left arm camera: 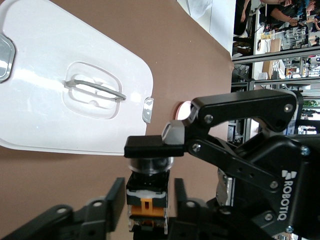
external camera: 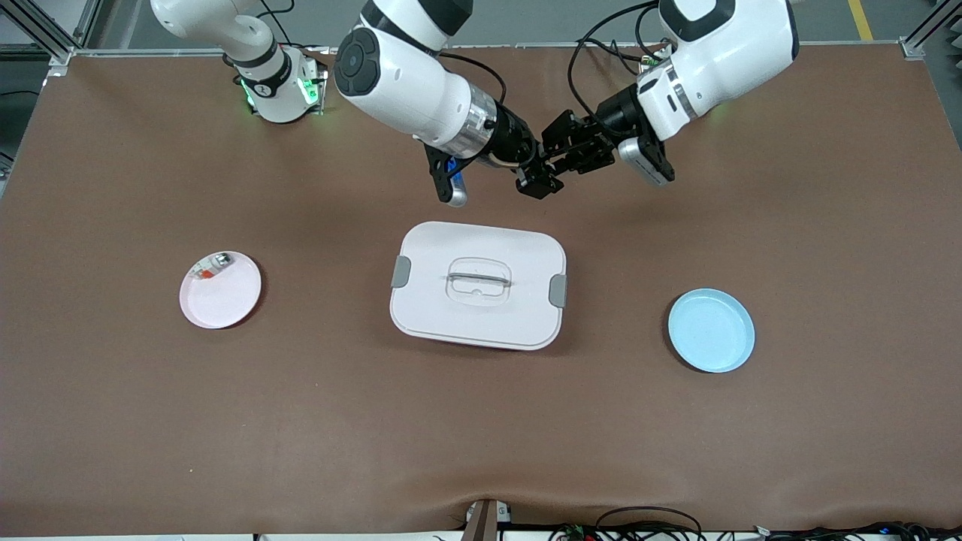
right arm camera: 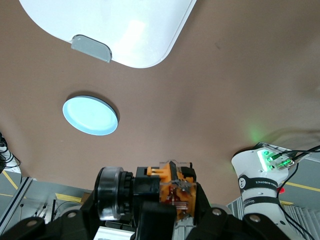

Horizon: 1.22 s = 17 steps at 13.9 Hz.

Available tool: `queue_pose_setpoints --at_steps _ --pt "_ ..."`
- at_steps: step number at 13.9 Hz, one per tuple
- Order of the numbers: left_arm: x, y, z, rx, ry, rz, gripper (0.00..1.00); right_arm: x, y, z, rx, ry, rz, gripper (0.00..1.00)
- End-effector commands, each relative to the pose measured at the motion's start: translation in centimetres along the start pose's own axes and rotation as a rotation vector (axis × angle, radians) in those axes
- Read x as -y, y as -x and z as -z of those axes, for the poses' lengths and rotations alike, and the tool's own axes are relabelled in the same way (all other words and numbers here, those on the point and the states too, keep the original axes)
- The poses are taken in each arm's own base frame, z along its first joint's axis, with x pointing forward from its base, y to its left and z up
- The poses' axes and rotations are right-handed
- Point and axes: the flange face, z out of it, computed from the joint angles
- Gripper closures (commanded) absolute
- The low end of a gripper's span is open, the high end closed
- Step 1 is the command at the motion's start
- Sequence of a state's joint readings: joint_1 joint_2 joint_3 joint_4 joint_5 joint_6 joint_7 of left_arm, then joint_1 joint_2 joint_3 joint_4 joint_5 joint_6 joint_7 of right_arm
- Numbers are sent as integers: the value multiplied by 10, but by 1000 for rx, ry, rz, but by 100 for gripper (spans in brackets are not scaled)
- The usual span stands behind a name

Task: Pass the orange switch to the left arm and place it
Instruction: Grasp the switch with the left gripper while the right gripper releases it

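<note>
The orange switch point(right arm camera: 150, 192), a small black body with an orange end, hangs in the air over the table, farther from the front camera than the box point(external camera: 478, 284). My right gripper point(right arm camera: 150, 212) is shut on it. In the left wrist view one right finger point(left arm camera: 150, 146) presses on the switch's collar. My left gripper point(left arm camera: 146, 202) meets it from the left arm's end. Its fingers stand close on both sides of the switch's orange end point(left arm camera: 146, 207), and a thin strip of table shows in each gap. In the front view the two grippers point(external camera: 543, 180) point(external camera: 558, 159) touch tips.
The white box with grey latches lies at the table's middle. A pink plate point(external camera: 225, 300) holding a small silver-and-red part point(external camera: 213, 267) sits toward the right arm's end. A blue plate point(external camera: 711, 330) sits toward the left arm's end.
</note>
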<state>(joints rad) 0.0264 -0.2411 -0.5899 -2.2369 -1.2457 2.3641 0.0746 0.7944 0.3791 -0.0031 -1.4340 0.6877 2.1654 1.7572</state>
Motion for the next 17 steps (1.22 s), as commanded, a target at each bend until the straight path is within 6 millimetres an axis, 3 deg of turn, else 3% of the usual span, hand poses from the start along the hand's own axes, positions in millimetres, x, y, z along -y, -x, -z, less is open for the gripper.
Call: queue_pose_setpoints --at_steps 1,2,6,7,8,9,11,17 --pt "-1 1 -1 -13 15 -2 89 4 6 -1 18 -4 -14 79" --pt "-2 1 -1 -13 16 -4 100 4 7 -1 18 -6 -14 79" --pt "-1 -1 -2 -11 9 -10 100 4 7 -1 18 -4 -14 78" --pt "0 -3 -2 -10 8 -7 100 4 7 -1 18 -4 -14 66" --pt "0 -4 -3 -10 9 -5 100 4 6 -1 17 -4 -15 63" --pt "0 -5 -2 -12 3 -10 100 4 6 -1 17 -4 -15 47" --pt "5 -13 5 -25 -31 -33 100 4 6 -1 17 -4 -15 1" --pt "26 -39 29 -69 -164 -107 100 8 2 5 12 -12 -6 0"
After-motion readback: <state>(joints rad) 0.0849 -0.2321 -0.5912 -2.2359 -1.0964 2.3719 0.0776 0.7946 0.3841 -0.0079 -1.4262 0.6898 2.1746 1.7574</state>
